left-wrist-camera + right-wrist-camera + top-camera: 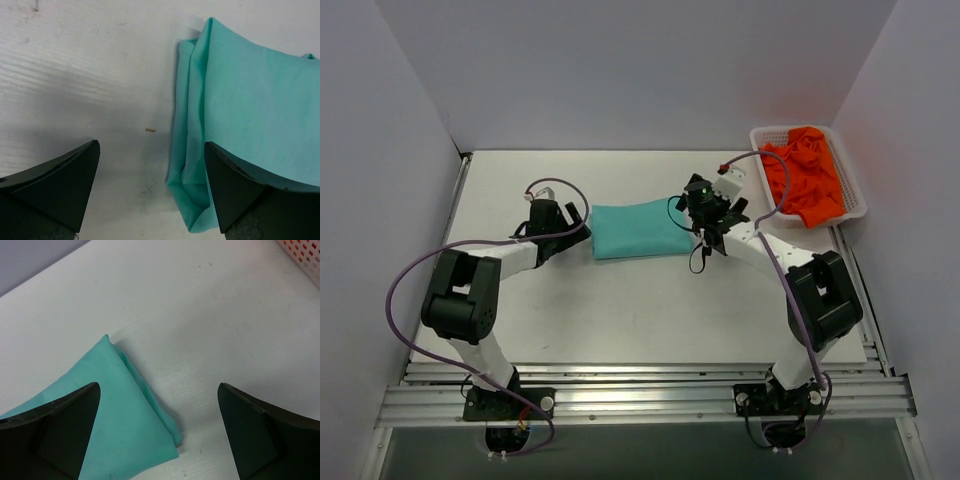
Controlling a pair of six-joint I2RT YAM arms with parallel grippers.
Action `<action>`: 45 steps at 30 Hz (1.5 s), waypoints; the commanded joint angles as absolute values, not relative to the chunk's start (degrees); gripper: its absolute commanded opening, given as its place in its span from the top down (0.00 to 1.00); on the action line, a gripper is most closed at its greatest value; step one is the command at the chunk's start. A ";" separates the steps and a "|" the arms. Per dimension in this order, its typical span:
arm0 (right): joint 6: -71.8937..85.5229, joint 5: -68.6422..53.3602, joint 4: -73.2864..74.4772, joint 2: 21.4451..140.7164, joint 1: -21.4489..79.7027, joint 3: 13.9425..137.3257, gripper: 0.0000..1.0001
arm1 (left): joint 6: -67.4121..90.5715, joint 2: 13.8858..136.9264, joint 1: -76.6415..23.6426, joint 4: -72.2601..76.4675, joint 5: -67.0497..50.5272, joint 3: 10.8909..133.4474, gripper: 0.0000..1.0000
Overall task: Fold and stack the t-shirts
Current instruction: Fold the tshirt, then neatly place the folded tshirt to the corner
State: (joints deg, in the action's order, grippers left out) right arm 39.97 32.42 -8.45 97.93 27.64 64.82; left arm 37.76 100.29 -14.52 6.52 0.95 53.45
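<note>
Where my left gripper [575, 225] hangs low over the white table [620, 300], its jaws stand wide apart with nothing between them but bare tabletop and the left edge of the teal-green t-shirt. From the left wrist camera, the left gripper [151, 144] has one finger over bare table. The other finger is in front of the left end of the teal-green t-shirt [250, 95], and I cannot tell whether it presses on the cloth.

The teal-green t-shirt [638, 230] lies folded into a flat, wide rectangle in the middle of the table, between my two grippers. Its layered edges show at the left end as a few stacked folds.

At its right end sits my right gripper [700, 212], also spread wide and gripping nothing. The right wrist camera shows the right gripper [158, 385] with one finger above a folded corner of the teal-green t-shirt [120, 415] and the other over bare table.

Farther right, at the far right corner of the table, a white mesh basket [851, 175] holds the orange t-shirts [805, 180]. They are crumpled in a heap, well apart from the teal one. A bit of the basket [306, 250] shows at the top right edge of the right wrist view.
</note>
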 commanded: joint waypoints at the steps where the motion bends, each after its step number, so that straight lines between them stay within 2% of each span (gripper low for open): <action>1: 38.41 32.25 -12.30 92.56 27.69 62.85 0.00 | 36.39 102.38 -14.24 16.51 -3.07 54.23 0.06; 17: 37.27 33.57 -12.83 91.49 27.33 60.64 0.00 | 40.43 109.78 -14.59 25.05 -8.53 53.26 0.05; 23: 37.79 33.84 -13.18 91.41 27.33 60.03 0.00 | 43.67 106.88 -14.68 30.05 -6.70 48.45 0.01; 31: 38.23 33.31 -13.01 92.28 27.42 60.12 0.00 | 46.93 96.95 -14.68 40.16 -2.19 38.32 0.01; 35: 38.32 33.31 -12.92 92.72 27.33 60.20 0.00 | 47.19 98.69 -14.59 42.35 -7.81 39.81 0.01; 41: 38.32 33.31 -13.01 93.34 27.33 60.12 0.00 | 51.85 106.42 -14.68 56.67 -16.69 40.16 0.01; 45: 38.32 33.49 -13.01 93.43 27.33 60.03 0.00 | 52.73 111.69 -14.68 55.99 -19.16 43.06 0.00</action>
State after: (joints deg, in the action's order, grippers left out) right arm 38.06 32.10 -12.62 93.14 27.46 60.40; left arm 51.00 109.03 -14.59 50.13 -14.48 39.90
